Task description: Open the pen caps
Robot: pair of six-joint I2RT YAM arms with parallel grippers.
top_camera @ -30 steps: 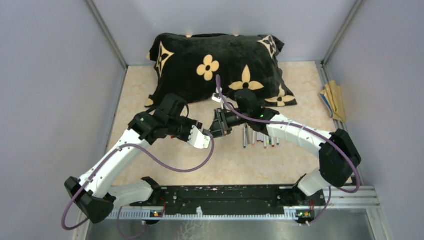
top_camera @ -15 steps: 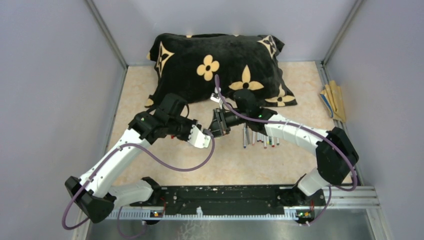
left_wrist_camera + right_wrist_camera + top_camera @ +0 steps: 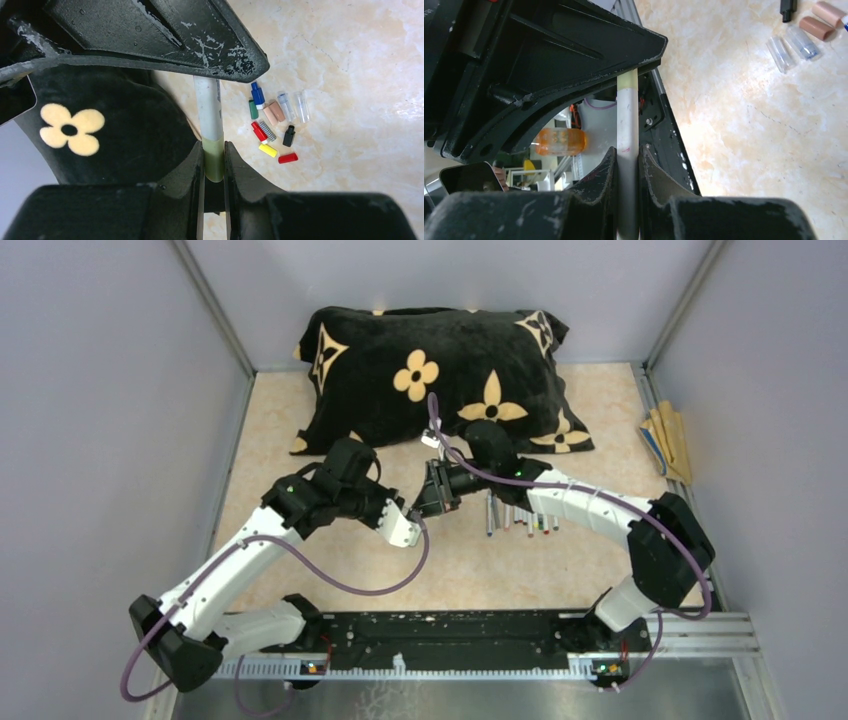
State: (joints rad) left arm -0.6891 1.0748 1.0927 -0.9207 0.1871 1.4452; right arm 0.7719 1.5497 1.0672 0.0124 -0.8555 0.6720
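Pillow (image 3: 440, 370): black, flowery, sitting just behind both grippers.
Right gripper (image 3: 627, 155): clamped tight on the pen (image 3: 627, 115) barrel.
Left gripper (image 3: 214, 150): facing it, pinching the pen's olive cap (image 3: 214, 162).
Spare pens (image 3: 520, 518): row just right of the right gripper.
Loose caps (image 3: 273, 113): little pile on the table (image 3: 350, 60), beneath the left gripper.

The right gripper (image 3: 627, 156) pinches a grey-white pen (image 3: 627, 115) whose pale greenish cap (image 3: 628, 79) disappears behind the left gripper (image 3: 634, 55), while two clear caps (image 3: 781, 54), two tan caps (image 3: 816, 28) and a black cap (image 3: 788, 7) lie loose on the marbled table (image 3: 734, 125), well away from its black-railed edge.
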